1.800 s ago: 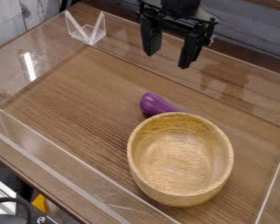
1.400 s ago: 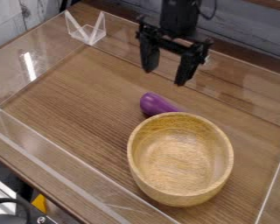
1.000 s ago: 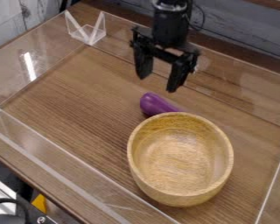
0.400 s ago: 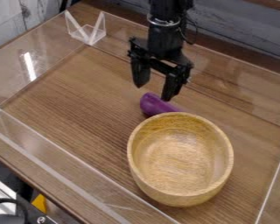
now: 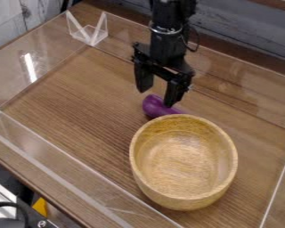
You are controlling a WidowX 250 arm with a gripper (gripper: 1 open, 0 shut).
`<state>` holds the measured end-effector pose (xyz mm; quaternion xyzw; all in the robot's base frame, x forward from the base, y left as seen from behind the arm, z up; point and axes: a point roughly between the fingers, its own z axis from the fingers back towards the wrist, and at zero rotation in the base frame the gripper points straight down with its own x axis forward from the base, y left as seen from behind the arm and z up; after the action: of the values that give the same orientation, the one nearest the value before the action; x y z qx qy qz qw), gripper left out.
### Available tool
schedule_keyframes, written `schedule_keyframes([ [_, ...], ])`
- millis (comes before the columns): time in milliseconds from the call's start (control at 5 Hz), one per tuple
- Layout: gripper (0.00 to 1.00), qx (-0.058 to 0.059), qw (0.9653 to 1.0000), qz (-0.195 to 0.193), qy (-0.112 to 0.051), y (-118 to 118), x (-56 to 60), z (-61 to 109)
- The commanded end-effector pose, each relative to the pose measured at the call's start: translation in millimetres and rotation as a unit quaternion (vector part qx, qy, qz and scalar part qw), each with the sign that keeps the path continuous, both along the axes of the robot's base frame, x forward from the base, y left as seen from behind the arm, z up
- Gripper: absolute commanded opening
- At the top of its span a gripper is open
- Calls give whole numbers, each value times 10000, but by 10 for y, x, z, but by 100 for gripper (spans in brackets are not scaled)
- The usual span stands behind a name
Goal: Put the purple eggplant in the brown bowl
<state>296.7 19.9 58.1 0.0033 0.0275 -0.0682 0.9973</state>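
The purple eggplant [image 5: 158, 108] lies on the wooden table just behind the far rim of the brown bowl [image 5: 223, 140], which stands empty at the front right. My gripper [image 5: 158, 92] hangs open directly above the eggplant, its black fingers [image 5: 176, 92] pointing down and straddling the space over it. The fingertips are close to the eggplant's top and partly hide it. Nothing is held between the fingers.
Clear plastic walls [image 5: 38, 62] enclose the wooden table [image 5: 74, 107] on all sides. A small clear stand [image 5: 88, 28] sits at the back left corner. A dark edge runs along the back wall [image 5: 246, 40].
The open gripper has come down and forward-left from the back of the enclosure until it hangs just over the eggplant. The eggplant and bowl have not moved.
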Motion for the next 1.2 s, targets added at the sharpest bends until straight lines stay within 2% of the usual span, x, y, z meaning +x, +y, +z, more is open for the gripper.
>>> schedule_keyframes([
  [0,100,39,9998,-34,-195,61,50,46],
  [1000,100,-105,9986,-210,-464,116,93,-89],
])
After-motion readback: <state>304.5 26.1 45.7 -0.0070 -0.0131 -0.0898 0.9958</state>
